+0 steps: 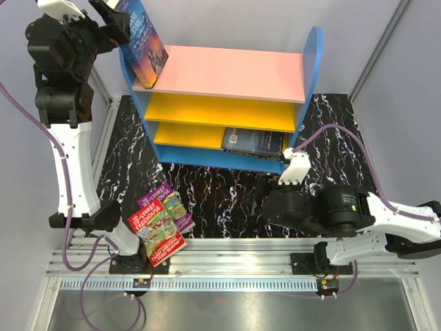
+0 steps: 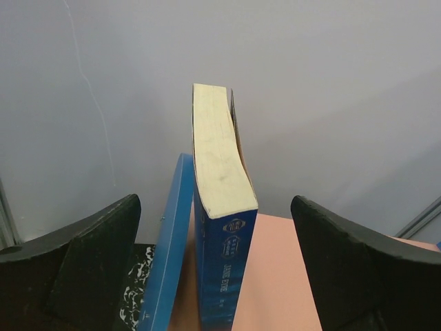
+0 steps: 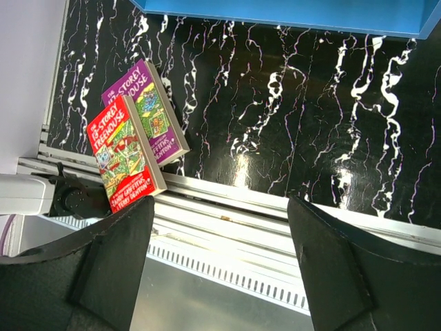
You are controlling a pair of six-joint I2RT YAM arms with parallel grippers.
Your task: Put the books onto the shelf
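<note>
The blue-orange "Jane Eyre" book (image 1: 147, 47) stands upright on the pink top board of the shelf (image 1: 234, 72), close to its left blue side panel (image 2: 169, 241). My left gripper (image 1: 116, 22) is open just in front of it. In the left wrist view the book (image 2: 220, 207) sits between the spread fingers (image 2: 103, 255) with a gap on each side. A dark blue book (image 1: 253, 141) lies on a lower board. The red book (image 1: 158, 233) and the purple book (image 1: 167, 205) lie overlapping on the mat at front left. My right gripper (image 3: 220, 207) is open and holds nothing.
A black marbled mat (image 1: 220, 200) covers the table under the shelf. Aluminium rails (image 3: 262, 214) run along the near edge, below my right gripper. Grey walls enclose the back and sides. The shelf's blue bottom board (image 3: 275, 10) shows at the top of the right wrist view.
</note>
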